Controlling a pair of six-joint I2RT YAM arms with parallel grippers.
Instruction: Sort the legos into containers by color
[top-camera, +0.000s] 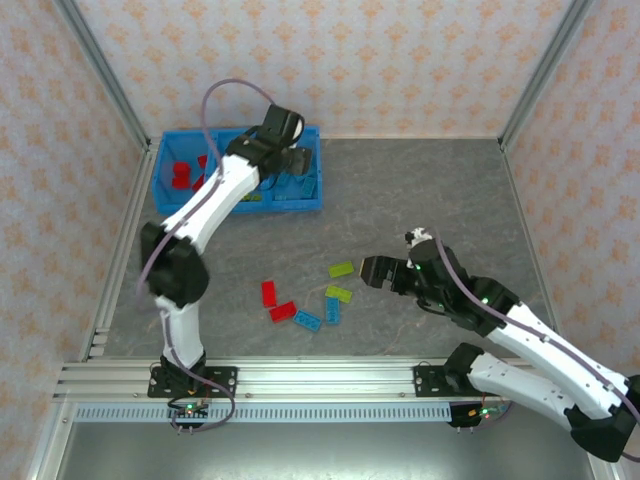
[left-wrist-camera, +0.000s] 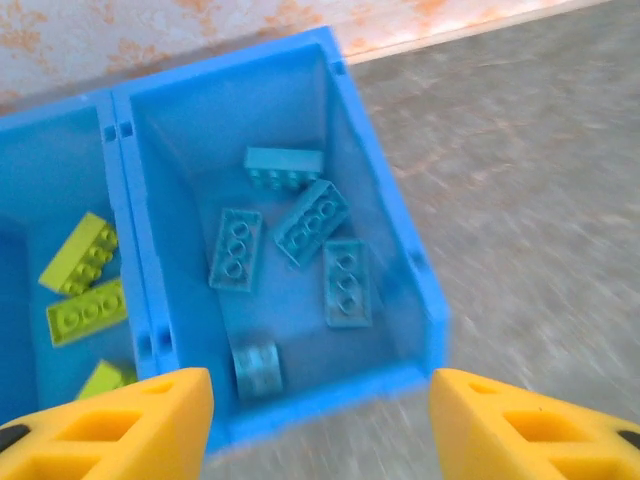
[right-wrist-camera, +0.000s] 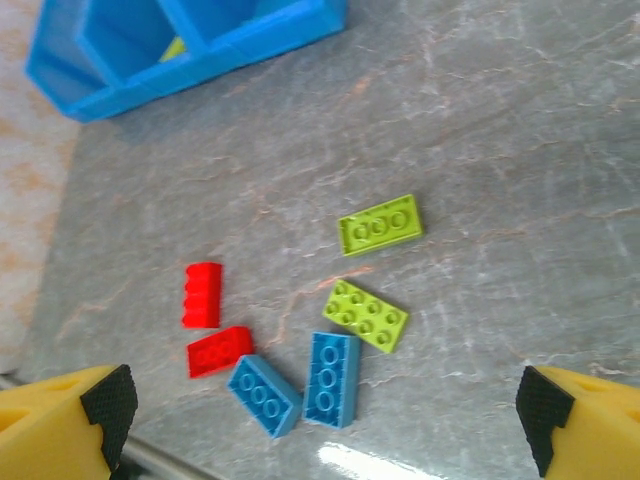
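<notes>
The left gripper (left-wrist-camera: 320, 392) hangs over the right-end compartment of the blue bin tray (left-wrist-camera: 382, 190), its yellow fingers spread with nothing between them. Five light-blue bricks (left-wrist-camera: 312, 222) lie in that compartment, lime bricks (left-wrist-camera: 80, 255) in the middle one, and red bricks (top-camera: 180, 176) at the left end. The right gripper (right-wrist-camera: 322, 405), also spread wide and empty, sits above the table (right-wrist-camera: 520, 130), where six loose legos (right-wrist-camera: 330, 375) lie close together: two red, two blue, two lime
</notes>
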